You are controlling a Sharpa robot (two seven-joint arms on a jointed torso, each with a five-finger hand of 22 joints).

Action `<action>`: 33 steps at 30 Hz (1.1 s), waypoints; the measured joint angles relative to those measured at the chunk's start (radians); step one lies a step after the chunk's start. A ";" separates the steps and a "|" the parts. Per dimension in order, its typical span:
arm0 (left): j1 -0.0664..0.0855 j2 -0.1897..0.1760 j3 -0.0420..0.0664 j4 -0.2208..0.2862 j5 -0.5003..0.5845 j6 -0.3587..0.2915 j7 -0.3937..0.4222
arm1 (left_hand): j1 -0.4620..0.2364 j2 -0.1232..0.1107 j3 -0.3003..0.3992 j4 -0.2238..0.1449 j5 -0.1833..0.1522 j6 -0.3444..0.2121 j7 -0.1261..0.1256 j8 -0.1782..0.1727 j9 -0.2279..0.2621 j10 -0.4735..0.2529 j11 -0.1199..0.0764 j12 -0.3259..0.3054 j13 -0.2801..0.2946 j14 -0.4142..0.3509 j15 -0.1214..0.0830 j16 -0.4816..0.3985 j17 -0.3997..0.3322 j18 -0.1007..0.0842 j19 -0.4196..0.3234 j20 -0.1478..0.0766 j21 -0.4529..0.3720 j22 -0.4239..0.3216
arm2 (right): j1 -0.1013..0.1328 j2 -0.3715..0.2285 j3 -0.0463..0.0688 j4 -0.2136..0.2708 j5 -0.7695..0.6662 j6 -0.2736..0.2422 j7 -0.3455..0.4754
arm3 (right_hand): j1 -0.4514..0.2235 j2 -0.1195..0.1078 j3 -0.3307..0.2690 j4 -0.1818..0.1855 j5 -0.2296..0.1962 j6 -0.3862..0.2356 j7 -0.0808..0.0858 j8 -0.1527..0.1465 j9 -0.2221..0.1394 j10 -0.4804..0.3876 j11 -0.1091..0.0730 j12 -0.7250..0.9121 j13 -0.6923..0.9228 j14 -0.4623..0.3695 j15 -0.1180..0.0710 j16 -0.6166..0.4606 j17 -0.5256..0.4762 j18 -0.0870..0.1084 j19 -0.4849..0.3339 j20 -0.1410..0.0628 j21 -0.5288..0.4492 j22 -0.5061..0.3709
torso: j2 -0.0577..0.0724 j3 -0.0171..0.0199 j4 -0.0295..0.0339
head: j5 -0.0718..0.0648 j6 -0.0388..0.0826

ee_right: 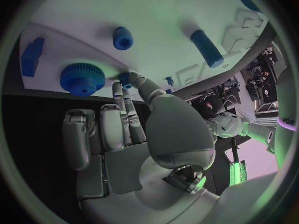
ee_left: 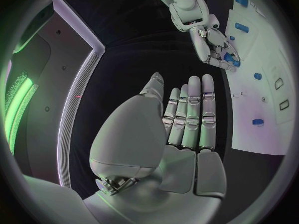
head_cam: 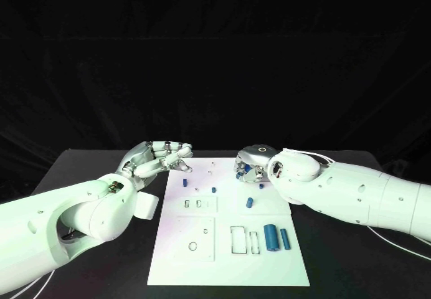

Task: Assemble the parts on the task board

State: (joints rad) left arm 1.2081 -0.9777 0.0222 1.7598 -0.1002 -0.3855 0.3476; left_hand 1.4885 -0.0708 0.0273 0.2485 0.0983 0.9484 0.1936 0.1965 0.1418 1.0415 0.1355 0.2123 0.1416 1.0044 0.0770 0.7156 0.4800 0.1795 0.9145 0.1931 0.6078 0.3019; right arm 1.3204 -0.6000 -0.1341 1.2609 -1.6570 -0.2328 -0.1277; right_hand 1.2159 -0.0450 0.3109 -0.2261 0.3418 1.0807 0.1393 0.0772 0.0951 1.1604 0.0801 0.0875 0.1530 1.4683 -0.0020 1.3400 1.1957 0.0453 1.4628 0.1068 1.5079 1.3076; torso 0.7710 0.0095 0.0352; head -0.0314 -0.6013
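Task board parts: small pieces, fingertip work

Task board point(head_cam: 180, 261) lies mid-table, long axis running twelve to six. Blue parts point(head_cam: 278, 239) at its five o'clock lie parallel to that axis; they look light, rigid and smooth, best pinched across the middle. Right hand point(head_cam: 249, 167), at the board's one o'clock, pinches a small blue peg point(ee_right: 126, 79) beside a blue gear point(ee_right: 81, 78). Left hand point(ee_left: 187, 129), at eleven o'clock, is part open and holds nothing.

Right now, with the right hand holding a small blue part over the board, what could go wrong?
The right hand pinches the small blue part only at its fingertips; it may slip.
The blue gear lies close beside those fingers and might be knocked.
The left hand is well above the task board and unlikely to nudge it.
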 measured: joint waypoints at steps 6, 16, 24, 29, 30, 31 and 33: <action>0.000 -0.001 0.000 -0.001 0.000 0.000 0.000 | -0.003 0.003 -0.003 0.003 0.000 -0.001 0.001 0.000 0.000 -0.003 0.003 0.000 0.000 -0.004 0.004 0.000 0.000 0.000 -0.002 0.001 0.000 0.000 | 0.000 0.002 0.001 0.001 -0.005 0.001 0.000 | 0.013 0.013 0.023 0.008 -0.032 0.039 -0.008 0.019 0.011 0.036 -0.009 0.018 0.009 -0.001 -0.001 0.014 0.009 -0.016 0.000 0.000 0.014 0.000 | 0.002 0.0000 0.0014 | -0.001 -0.003; 0.002 -0.003 0.000 -0.005 0.002 0.000 0.000 | -0.003 0.003 -0.003 0.003 0.000 -0.001 0.001 0.000 0.001 -0.003 0.003 0.000 0.000 -0.004 0.004 0.000 0.000 0.000 -0.005 -0.002 0.000 0.001 | 0.000 0.003 0.002 -0.001 -0.010 -0.006 -0.001 | 0.031 0.030 0.060 0.019 -0.066 0.082 -0.020 0.039 0.026 0.048 -0.011 0.029 0.018 -0.004 -0.011 0.018 0.013 -0.016 0.003 -0.011 0.020 0.000 | 0.003 -0.0006 0.0050 | -0.006 -0.005; 0.002 -0.002 0.000 -0.008 0.002 0.000 -0.002 | -0.007 0.007 -0.003 0.003 0.000 -0.001 0.001 0.000 0.001 -0.003 0.003 0.000 0.001 -0.007 0.007 0.000 0.000 0.000 -0.009 0.001 0.000 0.001 | -0.002 -0.007 0.000 0.012 -0.010 -0.037 -0.005 | 0.035 0.026 0.072 0.019 -0.063 0.086 -0.016 0.040 0.035 0.048 -0.011 0.029 0.018 -0.004 -0.011 0.021 0.011 -0.016 0.003 -0.011 0.020 0.000 | 0.004 -0.0012 0.0088 | -0.008 -0.004; 0.002 -0.002 0.000 -0.011 0.003 0.000 -0.003 | -0.007 0.007 -0.003 0.003 0.000 -0.001 0.001 0.000 0.001 -0.003 0.003 0.000 0.001 -0.011 0.003 0.000 0.000 0.000 -0.009 0.002 0.004 0.002 | -0.001 -0.013 0.000 0.033 -0.003 -0.095 -0.003 | 0.038 0.024 0.083 0.017 -0.032 0.086 -0.016 0.040 0.041 0.048 -0.011 0.026 0.018 -0.004 -0.011 0.021 0.006 -0.016 0.003 -0.011 0.020 0.000 | 0.004 -0.0021 0.0101 | -0.007 0.002; 0.002 -0.002 0.000 -0.011 0.003 0.000 -0.003 | -0.007 0.007 -0.003 0.003 0.000 -0.001 0.001 0.000 0.002 -0.003 0.003 0.000 0.001 -0.011 0.003 0.000 0.000 0.000 -0.009 0.001 0.004 0.002 | -0.001 -0.012 0.001 0.034 0.000 -0.111 -0.002 | 0.038 0.024 0.083 0.017 -0.032 0.086 -0.016 0.040 0.041 0.048 -0.011 0.026 0.018 -0.004 -0.011 0.021 0.005 -0.016 0.003 -0.011 0.020 0.000 | 0.004 -0.0025 0.0105 | -0.008 0.004; 0.002 -0.002 0.000 -0.011 0.003 0.000 -0.003 | -0.007 0.007 -0.003 0.003 0.000 -0.001 0.001 0.000 0.002 -0.004 0.004 0.000 0.001 -0.014 0.006 0.000 0.000 0.000 -0.012 0.003 0.004 0.002 | 0.000 -0.011 0.001 0.034 0.001 -0.123 -0.002 | 0.038 0.024 0.083 0.017 -0.032 0.086 -0.016 0.040 0.041 0.048 -0.011 0.026 0.018 -0.004 -0.011 0.021 0.005 -0.016 0.003 -0.011 0.020 0.000 | 0.005 -0.0028 0.0109 | -0.009 0.005; 0.002 -0.002 0.000 -0.011 0.003 0.000 -0.003 | -0.007 0.007 -0.003 0.003 0.000 -0.001 0.001 0.000 0.002 -0.007 0.007 0.000 0.001 -0.014 0.007 0.000 0.000 0.000 -0.016 0.001 0.004 0.002 | 0.001 -0.009 0.001 0.034 0.004 -0.146 -0.001 | 0.038 0.024 0.083 0.017 -0.032 0.086 -0.016 0.040 0.041 0.048 -0.011 0.025 0.018 -0.004 -0.011 0.021 0.005 -0.016 0.003 -0.011 0.020 0.000 | 0.005 -0.0030 0.0115 | -0.009 0.006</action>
State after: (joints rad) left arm 1.2102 -0.9798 0.0222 1.7484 -0.0968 -0.3860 0.3446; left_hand 1.4811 -0.0633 0.0246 0.2511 0.0983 0.9471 0.1950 0.1965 0.1437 1.0344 0.1426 0.2123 0.1423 0.9901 0.0838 0.7156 0.4797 0.1796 0.8987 0.1946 0.6119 0.3037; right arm 1.3210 -0.6087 -0.1326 1.2945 -1.6528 -0.3783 -0.1292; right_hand 1.2535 -0.0215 0.3942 -0.2093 0.3098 1.1670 0.1228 0.1173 0.1362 1.2080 0.0694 0.1125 0.1713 1.4646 -0.0129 1.3614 1.2004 0.0292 1.4663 0.0959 1.5274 1.3073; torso 0.7764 0.0065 0.0467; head -0.0408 -0.5955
